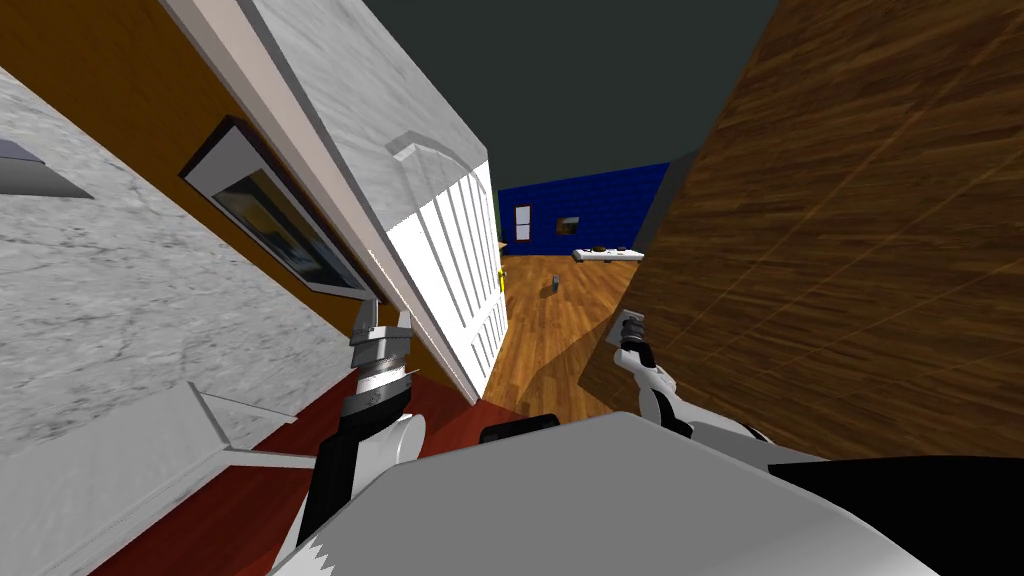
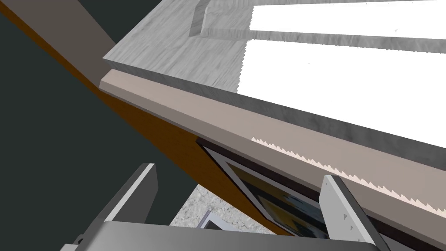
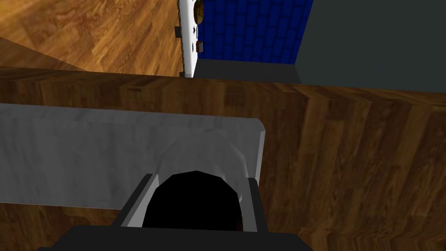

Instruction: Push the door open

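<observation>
1. The left gripper is released, its fingers spread wide around nothing, just beside the door jamb.
2. A framed picture hangs on the orange wall at its fingertips.
3. Beyond the jamb, the white panelled door stands partly open.
4. The right gripper meets the knob and grey plate on the wood-grain door; I cannot tell whether it grips.
5. Past the door's free edge lie a wooden floor and a blue wall.

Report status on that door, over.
Left gripper open, at the door frame by the picture. Right gripper at the wood door's knob. Door ajar. Small dark object on floor beyond.
</observation>
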You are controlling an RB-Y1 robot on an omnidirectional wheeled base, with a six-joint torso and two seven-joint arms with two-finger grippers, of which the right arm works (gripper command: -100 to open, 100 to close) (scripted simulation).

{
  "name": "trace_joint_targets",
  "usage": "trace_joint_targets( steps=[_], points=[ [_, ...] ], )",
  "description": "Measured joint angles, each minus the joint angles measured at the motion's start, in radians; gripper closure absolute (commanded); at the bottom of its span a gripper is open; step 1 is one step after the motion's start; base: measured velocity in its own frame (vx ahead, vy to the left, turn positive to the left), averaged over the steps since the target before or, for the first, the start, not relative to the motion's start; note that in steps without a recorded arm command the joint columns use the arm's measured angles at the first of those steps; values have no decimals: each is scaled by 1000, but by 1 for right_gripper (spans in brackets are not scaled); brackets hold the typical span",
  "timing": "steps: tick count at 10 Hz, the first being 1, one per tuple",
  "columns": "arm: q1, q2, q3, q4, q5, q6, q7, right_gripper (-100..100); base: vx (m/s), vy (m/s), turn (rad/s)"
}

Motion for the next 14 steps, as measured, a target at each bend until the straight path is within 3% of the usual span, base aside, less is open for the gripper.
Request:
trace_joint_targets(
  steps=[3, 5, 7, 8, 9, 12, 13, 14],
  points=[
    [-22, -11, -45, 65, 8, -27, 12, 100, 97, -19, -16],
    [-22, -9, -58, 58, 8, -30, 19, 100, 53, -12, 5],
    [-32, -13, -82, 83, 12, -38, 30, 100, 60, -10, -14],
    [-29, -11, -87, 73, 12, -34, 33, 100, 6, -3, 2],
    [-16, 2, -92, 32, 10, -14, 38, 100, 61, -15, -8],
    [-34, -3, -134, 81, 16, -31, 57, 100, 99, -18, -16],
    [-33, -2, -142, 71, 16, -27, 61, 100, 97, -32, -8],
    [-25, 12, -159, 47, 17, -19, 71, 100, 151, -26, -21]
  ],
)
